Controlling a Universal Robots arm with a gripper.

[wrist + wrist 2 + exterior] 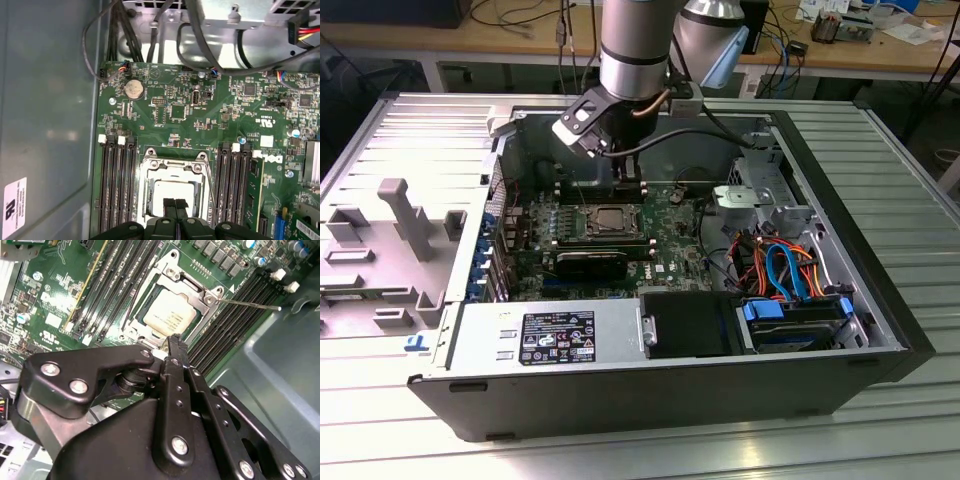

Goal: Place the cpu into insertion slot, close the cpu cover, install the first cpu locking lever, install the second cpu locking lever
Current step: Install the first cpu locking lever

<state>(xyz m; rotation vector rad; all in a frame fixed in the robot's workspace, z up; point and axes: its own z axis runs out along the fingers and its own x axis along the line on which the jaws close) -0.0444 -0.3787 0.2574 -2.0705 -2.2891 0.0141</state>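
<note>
Gripper (175,342) fingers are being held tight together, with nothing between them; the tip is being hung just over one edge of the cpu cover (197,286). The cpu (167,315) is being seen lying flat in its slot; the cover is lying down around it, and the dull metal top is showing through the square window.

The cpu is being judged light, stiff and easy to hurt underneath; it is best taken by its edges. The cover is being judged thin and springy, and best pushed on its frame.

A thin locking lever (250,304) is being shown sticking out to one side; it seems not yet hooked down. Long black memory slots (235,315) are being seen on both sides of the slot, on the green motherboard (50,295).

In the first wrist view, a round coin battery (133,89) and dark cables (120,30) are being shown past the board; in the exterior view, the whole open computer case (670,390) is being seen lying on a ribbed metal table (880,150).
</note>
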